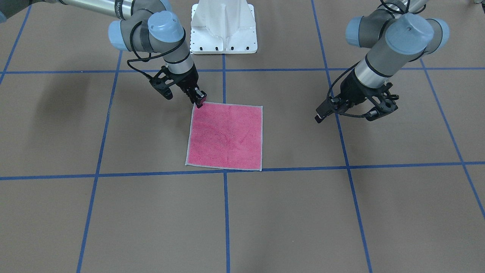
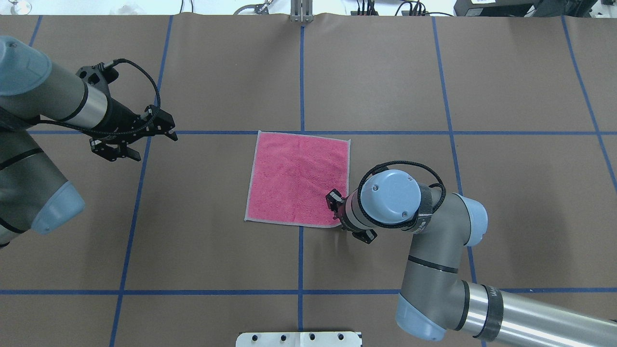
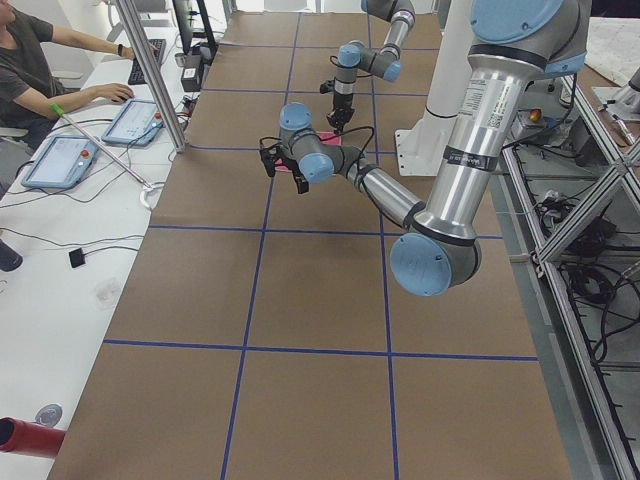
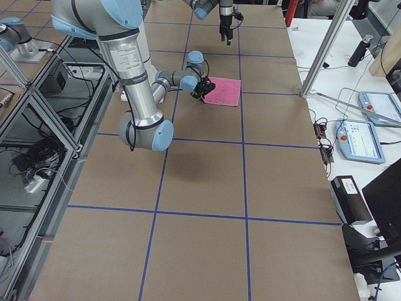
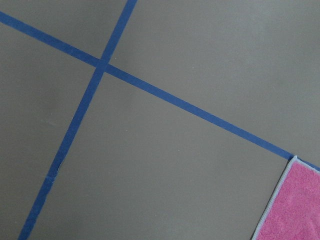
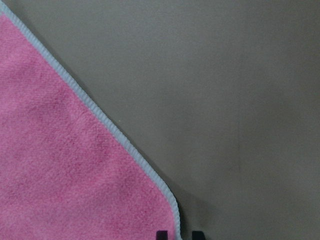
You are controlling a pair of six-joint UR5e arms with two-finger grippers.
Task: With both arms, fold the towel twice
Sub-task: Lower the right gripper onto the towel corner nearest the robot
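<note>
The towel (image 2: 299,178) lies flat and spread on the brown table, pink-red face up, with a light grey stitched edge. My right gripper (image 1: 199,99) is down at the towel's corner nearest the robot's base. Its fingertips (image 6: 162,234) stand close together with the corner (image 6: 172,210) between them, but it is not shut on the cloth. My left gripper (image 2: 156,147) hovers open and empty well off the towel's other side, also seen as left gripper (image 1: 345,116). The left wrist view shows only a towel corner (image 5: 295,205) and no fingers.
Blue tape lines (image 2: 301,72) grid the brown table. The white bolted pedestal (image 1: 223,32) stands just behind the towel. A person (image 3: 40,60) sits at a side desk with tablets (image 3: 60,160). Metal posts (image 4: 326,44) rise at the table's edge.
</note>
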